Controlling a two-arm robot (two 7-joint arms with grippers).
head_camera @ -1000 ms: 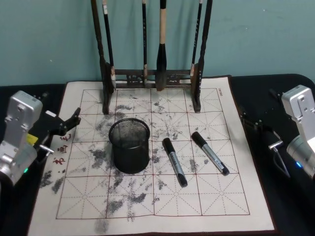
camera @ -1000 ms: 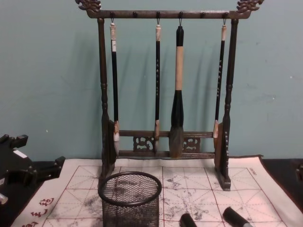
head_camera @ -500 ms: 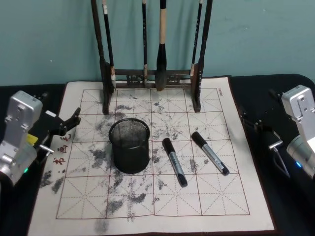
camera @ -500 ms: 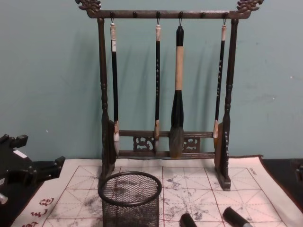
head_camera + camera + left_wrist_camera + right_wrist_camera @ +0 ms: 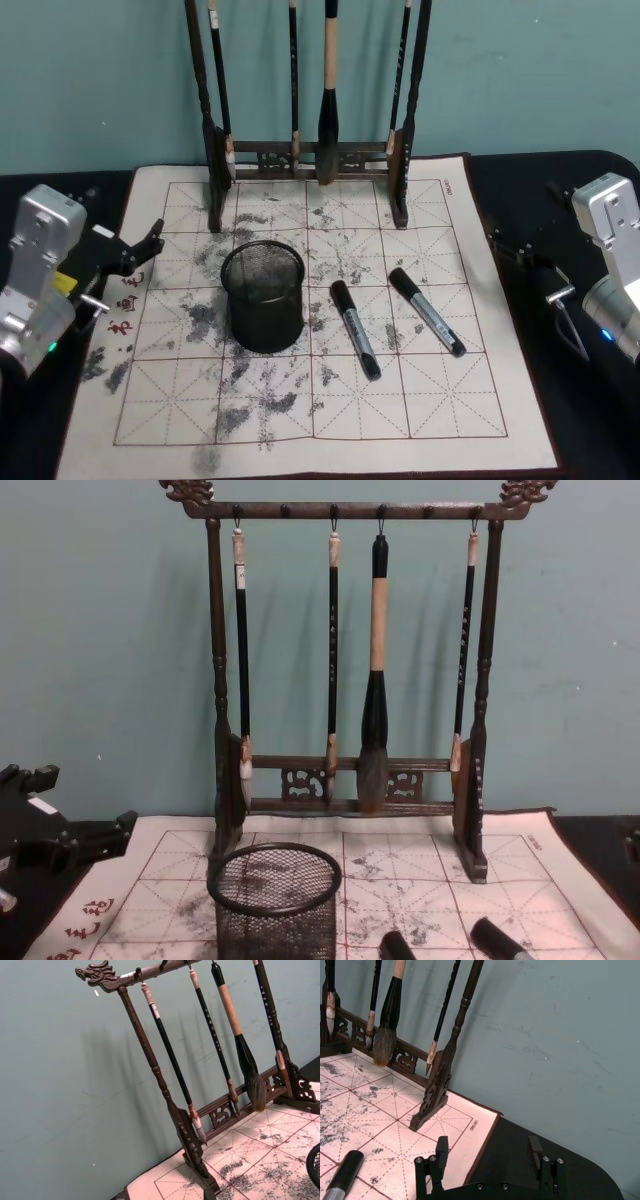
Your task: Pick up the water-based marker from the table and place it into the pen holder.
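Observation:
Two markers with black caps and grey barrels lie on the table's white gridded mat [image 5: 450, 400]: one [image 5: 355, 328] just right of the pen holder, the other [image 5: 427, 311] farther right. Their cap ends peek up in the chest view [image 5: 396, 946] [image 5: 497, 939], and one cap [image 5: 345, 1170] lies to the left of my right gripper. The pen holder [image 5: 263, 297] [image 5: 275, 900], a round black mesh cup, stands upright left of centre. My left gripper [image 5: 140, 250] [image 5: 85, 840] rests open at the mat's left edge. Over the dark tabletop right of the mat, my right gripper [image 5: 510, 248] [image 5: 488, 1152] is open and holds nothing.
A tall brown wooden brush rack [image 5: 305, 160] [image 5: 350, 680] with several hanging brushes stands at the back of the mat, in front of a teal wall. Red characters [image 5: 125, 300] mark the mat's left border. The front strip of the mat carries only ink stains.

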